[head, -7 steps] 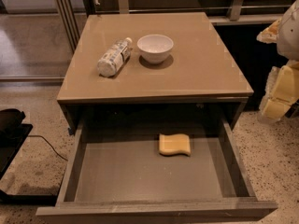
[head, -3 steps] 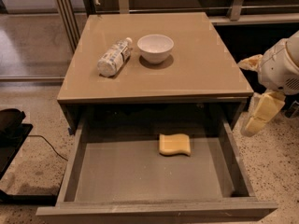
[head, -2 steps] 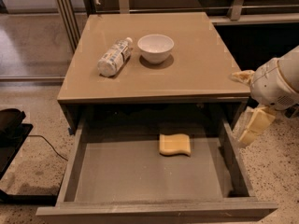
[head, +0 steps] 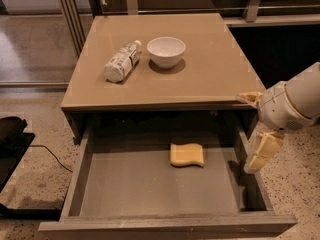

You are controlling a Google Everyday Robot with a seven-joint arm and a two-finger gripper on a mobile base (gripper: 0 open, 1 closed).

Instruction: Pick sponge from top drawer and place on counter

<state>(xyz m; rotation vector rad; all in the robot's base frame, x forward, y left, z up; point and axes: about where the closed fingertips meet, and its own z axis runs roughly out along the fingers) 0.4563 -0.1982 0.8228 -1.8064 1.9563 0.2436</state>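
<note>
The pale-yellow sponge [head: 186,155] lies flat on the bottom of the open top drawer [head: 145,189], right of the middle and toward the back. The tan counter [head: 215,69] is above it. My gripper [head: 246,133] hangs at the drawer's right side, over its right wall and just below the counter's front right corner. Its cream fingers [head: 262,150] are spread apart, open and empty. It is to the right of the sponge and not touching it.
A white bowl [head: 166,51] and a plastic bottle [head: 121,61] lying on its side are on the middle and left of the counter. A black object with a cable [head: 12,149] is on the speckled floor at the left. Metal railings stand behind.
My gripper has come in from the right edge, moving left and down toward the drawer's right wall. The sponge, bowl and bottle have not moved.
</note>
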